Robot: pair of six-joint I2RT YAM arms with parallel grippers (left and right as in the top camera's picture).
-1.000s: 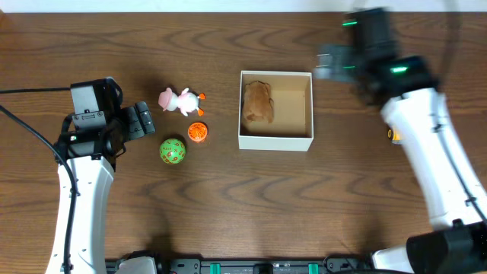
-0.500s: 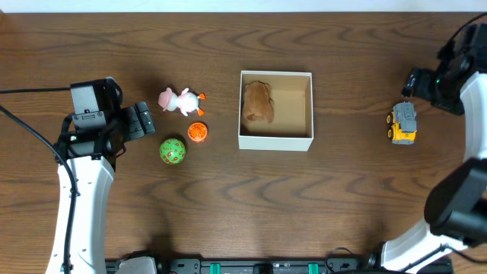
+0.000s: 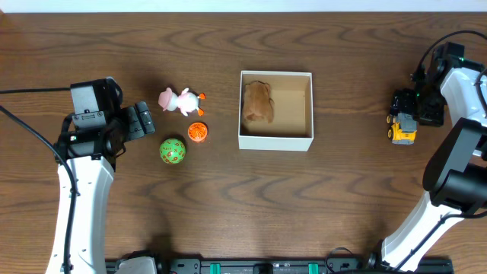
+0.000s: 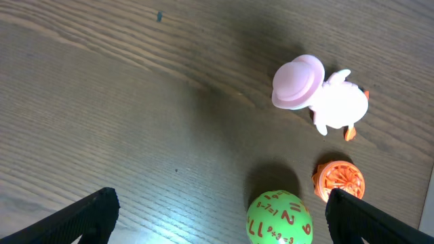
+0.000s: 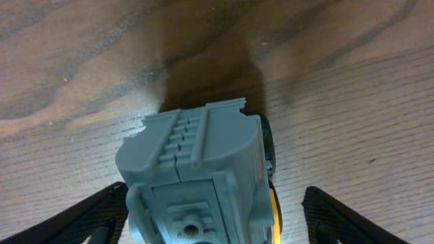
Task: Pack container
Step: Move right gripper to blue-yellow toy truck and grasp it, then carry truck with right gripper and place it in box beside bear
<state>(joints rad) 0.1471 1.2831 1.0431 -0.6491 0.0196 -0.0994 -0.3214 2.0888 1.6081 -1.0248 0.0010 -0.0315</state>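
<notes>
The container (image 3: 275, 140), a shallow white box with a tan inside, sits mid-table and holds a brown plush toy (image 3: 258, 104) at its left side. My right gripper (image 3: 405, 107) is open at the far right, its fingers either side of a grey and yellow toy truck (image 3: 403, 128) that stands on the table; the truck (image 5: 203, 176) fills the right wrist view. My left gripper (image 3: 144, 120) is open and empty, left of a pink duck toy (image 3: 181, 100), a green numbered ball (image 3: 173, 151) and an orange wheel toy (image 3: 197, 132); they also show in the left wrist view: duck (image 4: 319, 95), ball (image 4: 279, 218), wheel (image 4: 338, 181).
Dark wooden table top (image 3: 228, 198) all round. The box's left wall (image 3: 240, 114) lies over one and a half wheel's widths right of the orange wheel toy. A cable (image 3: 30, 133) runs along the left arm.
My right arm has swung from above the box's right edge to the far right and come down with its open fingers around the toy truck. The left arm has not moved.
</notes>
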